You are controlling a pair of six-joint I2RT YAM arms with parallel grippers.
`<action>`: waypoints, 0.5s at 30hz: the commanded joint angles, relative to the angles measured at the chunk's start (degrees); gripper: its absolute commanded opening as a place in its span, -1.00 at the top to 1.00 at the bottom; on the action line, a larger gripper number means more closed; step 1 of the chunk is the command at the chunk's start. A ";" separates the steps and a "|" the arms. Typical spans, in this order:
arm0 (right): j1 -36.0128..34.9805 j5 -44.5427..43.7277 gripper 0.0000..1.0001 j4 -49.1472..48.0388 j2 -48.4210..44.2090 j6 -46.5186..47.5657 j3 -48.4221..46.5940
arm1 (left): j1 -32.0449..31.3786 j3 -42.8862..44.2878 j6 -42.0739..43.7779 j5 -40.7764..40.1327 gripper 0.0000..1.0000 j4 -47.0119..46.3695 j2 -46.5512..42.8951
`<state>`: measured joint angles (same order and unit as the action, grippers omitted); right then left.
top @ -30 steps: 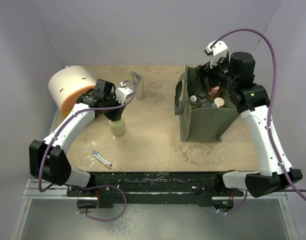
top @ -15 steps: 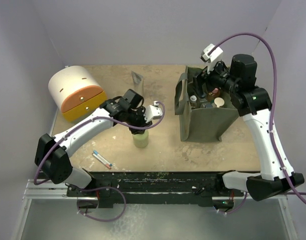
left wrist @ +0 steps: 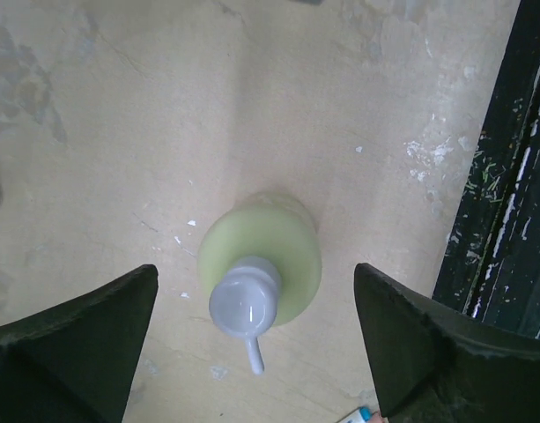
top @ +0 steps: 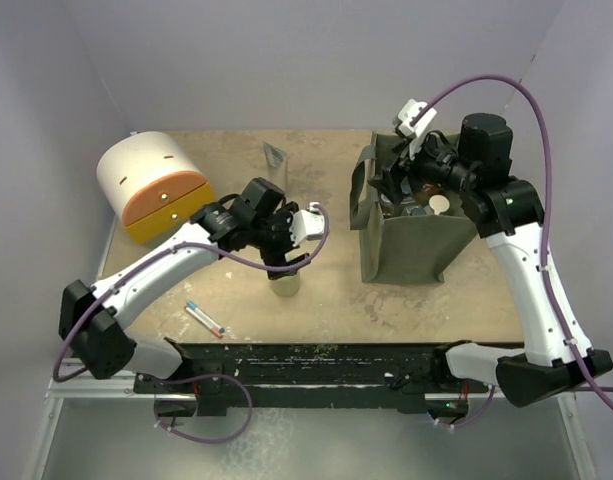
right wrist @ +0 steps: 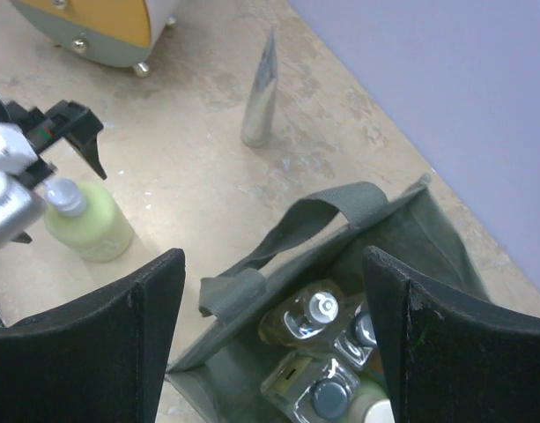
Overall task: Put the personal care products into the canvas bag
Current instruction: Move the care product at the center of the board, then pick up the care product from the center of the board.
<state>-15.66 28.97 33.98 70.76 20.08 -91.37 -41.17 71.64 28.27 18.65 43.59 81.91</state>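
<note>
Pale green bottle (left wrist: 262,263) stands upright on table (left wrist: 120,106), pump spout toward 6 o'clock in left wrist view. Likely light, smooth, rigid plastic, so may slip or tip. Grip across body just under pump collar, not by spout. Your left gripper (left wrist: 255,282) hangs directly above, jaws spread wide, holding nothing. Canvas bag (top: 406,245) at 3 o'clock of bottle, well apart, with several bottles inside. Right gripper (right wrist: 274,256) spread over bag mouth, empty. Silver tube (top: 274,157) at 12 o'clock, not yet bagged.
</note>
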 commanded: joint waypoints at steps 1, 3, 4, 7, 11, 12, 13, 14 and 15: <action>-2.66 2.91 -0.66 -1.60 -0.45 3.67 0.35 | -0.05 1.25 0.56 0.85 -0.96 -2.43 -7.86; -3.65 4.20 -0.66 -1.46 0.12 5.14 -0.12 | 1.91 0.38 0.45 0.04 -0.99 -2.61 -10.54; -4.06 5.02 -0.66 -1.52 0.36 5.59 -0.38 | 3.40 -0.24 0.07 -0.09 -0.99 -3.04 -11.89; -5.85 6.68 -0.66 -2.09 0.88 7.16 -1.33 | 9.54 -1.68 -2.42 -0.60 -0.99 -5.61 -16.20; -9.23 8.22 -0.66 -2.49 2.19 9.03 -2.11 | 17.45 -1.15 -7.63 -4.62 -0.99 -8.89 -19.23; -10.29 8.49 -0.66 -2.23 3.01 9.58 -2.17 | 19.75 -0.81 -9.09 -5.74 -0.99 -9.50 -19.69; -11.40 8.75 -0.66 -2.06 3.67 10.36 -2.08 | 21.94 -0.46 -10.54 -6.79 -0.99 -10.24 -20.14; -12.66 8.83 -0.66 -1.81 4.35 11.14 -1.81 | 23.67 -0.06 -11.99 -8.00 -0.99 -10.67 -20.47; -13.97 8.50 -0.66 -1.59 5.04 11.92 -1.49 | 25.45 0.33 -13.25 -9.12 -0.99 -10.98 -20.82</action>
<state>-25.74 35.07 33.52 73.60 28.01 -91.37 -21.12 70.39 22.00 14.46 37.50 62.72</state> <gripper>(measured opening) 0.830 0.992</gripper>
